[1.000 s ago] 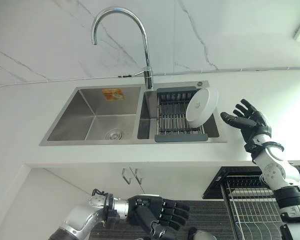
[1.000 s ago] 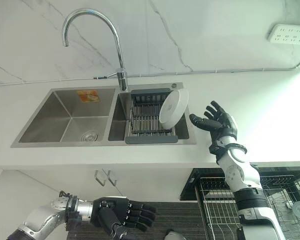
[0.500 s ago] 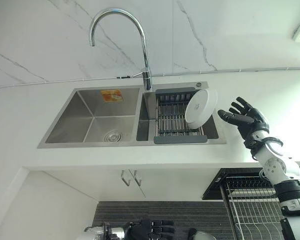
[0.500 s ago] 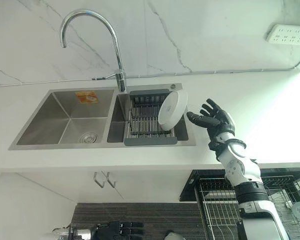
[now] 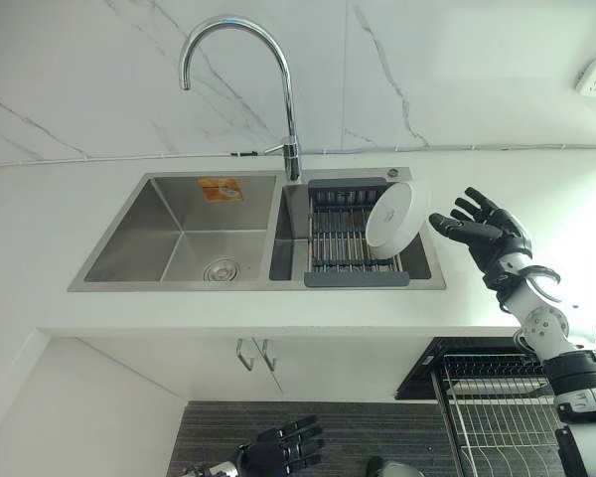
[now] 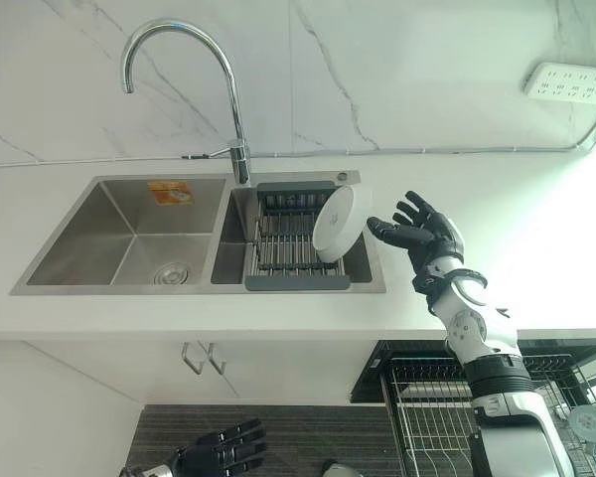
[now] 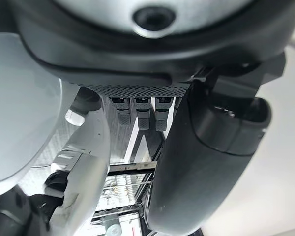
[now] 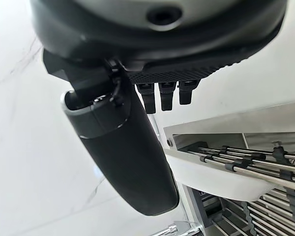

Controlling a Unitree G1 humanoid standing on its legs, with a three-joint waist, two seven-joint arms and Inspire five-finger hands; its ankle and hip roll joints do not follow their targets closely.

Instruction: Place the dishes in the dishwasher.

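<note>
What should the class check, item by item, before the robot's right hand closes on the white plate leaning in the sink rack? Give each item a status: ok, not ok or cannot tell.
1. Right hand open, fingers spread toward the plate: ok.
2. White plate standing on edge at the right end of the sink rack, nothing lying on it: ok.
3. Hand in contact with the plate: not ok, a gap shows between fingertips and rim.
4. Left hand low, below counter height, away from the sink: ok.
5. Dishwasher rack pulled out below the counter: ok.
6. Free slot in it for the plate: cannot tell.
</note>
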